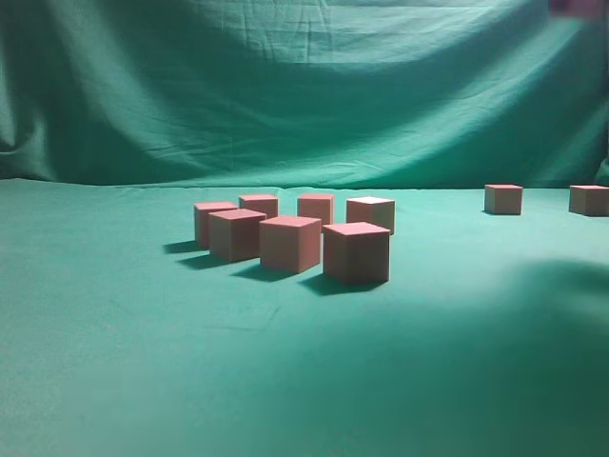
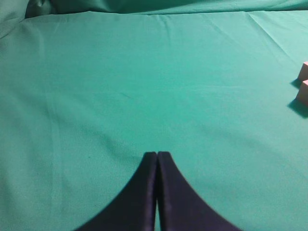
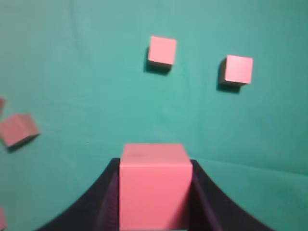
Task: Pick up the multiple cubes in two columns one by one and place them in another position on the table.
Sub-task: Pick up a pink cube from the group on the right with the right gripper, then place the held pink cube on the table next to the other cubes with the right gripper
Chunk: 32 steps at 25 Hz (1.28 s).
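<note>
My right gripper (image 3: 154,166) is shut on one pink-topped cube (image 3: 154,185), held above the green table (image 3: 72,96). Below it two cubes (image 3: 162,50) (image 3: 238,69) stand apart on the cloth, and another cube (image 3: 18,129) lies at the left edge. The exterior view shows a cluster of several cubes (image 1: 290,243) in two rows at the middle, and two single cubes (image 1: 503,198) (image 1: 589,199) at the far right. Neither gripper shows in that view. My left gripper (image 2: 157,155) is shut and empty, low over bare cloth, with two cube corners (image 2: 303,91) at the right edge.
A wrinkled green backdrop (image 1: 304,86) rises behind the table (image 1: 143,362). Bare cloth stretches across the front and left of the cluster, and between the cluster and the two cubes on the right.
</note>
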### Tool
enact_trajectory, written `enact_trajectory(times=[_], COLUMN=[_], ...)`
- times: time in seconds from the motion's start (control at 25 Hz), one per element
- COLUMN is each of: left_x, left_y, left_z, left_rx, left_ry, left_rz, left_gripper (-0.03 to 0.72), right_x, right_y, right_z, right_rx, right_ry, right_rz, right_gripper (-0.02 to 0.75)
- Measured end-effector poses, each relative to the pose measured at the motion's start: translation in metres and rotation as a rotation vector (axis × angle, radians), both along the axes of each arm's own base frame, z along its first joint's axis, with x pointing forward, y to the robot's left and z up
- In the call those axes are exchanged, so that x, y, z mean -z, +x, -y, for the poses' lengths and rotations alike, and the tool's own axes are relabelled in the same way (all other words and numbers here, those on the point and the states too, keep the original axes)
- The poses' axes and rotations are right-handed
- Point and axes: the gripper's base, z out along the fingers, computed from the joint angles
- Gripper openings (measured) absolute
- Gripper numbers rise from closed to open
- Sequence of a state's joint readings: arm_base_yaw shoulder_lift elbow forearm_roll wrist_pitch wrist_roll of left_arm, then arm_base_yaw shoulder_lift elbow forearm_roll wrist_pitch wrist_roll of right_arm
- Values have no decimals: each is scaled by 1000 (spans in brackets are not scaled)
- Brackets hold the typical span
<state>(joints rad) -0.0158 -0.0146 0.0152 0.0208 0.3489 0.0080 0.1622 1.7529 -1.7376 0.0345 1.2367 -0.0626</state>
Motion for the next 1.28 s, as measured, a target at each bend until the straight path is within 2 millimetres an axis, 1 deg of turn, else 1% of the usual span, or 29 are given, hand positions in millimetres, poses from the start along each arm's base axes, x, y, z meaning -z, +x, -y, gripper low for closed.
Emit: enact_trajectory(times=[0.04, 0.08, 0.16, 0.28, 0.44, 0.48, 0.6, 0.68, 0.76, 0.88, 1.12, 1.28], left_x=[0, 0, 0, 0, 0, 0, 0, 0, 0, 0, 0, 0], left_y=[0, 0, 0, 0, 0, 0, 0, 0, 0, 0, 0, 0], left_z=[0, 0, 0, 0, 0, 0, 0, 0, 0, 0, 0, 0], left_rx=[0, 0, 0, 0, 0, 0, 0, 0, 0, 0, 0, 0], left_ry=[0, 0, 0, 0, 0, 0, 0, 0, 0, 0, 0, 0], left_rz=[0, 0, 0, 0, 0, 0, 0, 0, 0, 0, 0, 0], left_gripper=[0, 0, 0, 0, 0, 0, 0, 0, 0, 0, 0, 0], right_x=[-10, -15, -23, -14, 14, 24, 51, 67, 79, 93, 122, 138], right_y=[-11, -21, -46, -88, -141, -154, -182, -197, -208, -212, -199, -187], right_z=[-10, -18, -39, -68, -106, -115, -137, -149, -160, -171, -185, -188], right_rx=[-27, -49, -109, -226, -419, -468, -593, -660, -710, -729, -719, -648], right_ry=[8, 13, 24, 18, 4, -8, -39, -47, -47, -41, -94, -138], right_rz=[21, 30, 39, -7, -61, -89, -133, -140, -134, -129, -128, -111], right_gripper=[263, 263, 263, 263, 263, 263, 263, 263, 263, 263, 263, 263])
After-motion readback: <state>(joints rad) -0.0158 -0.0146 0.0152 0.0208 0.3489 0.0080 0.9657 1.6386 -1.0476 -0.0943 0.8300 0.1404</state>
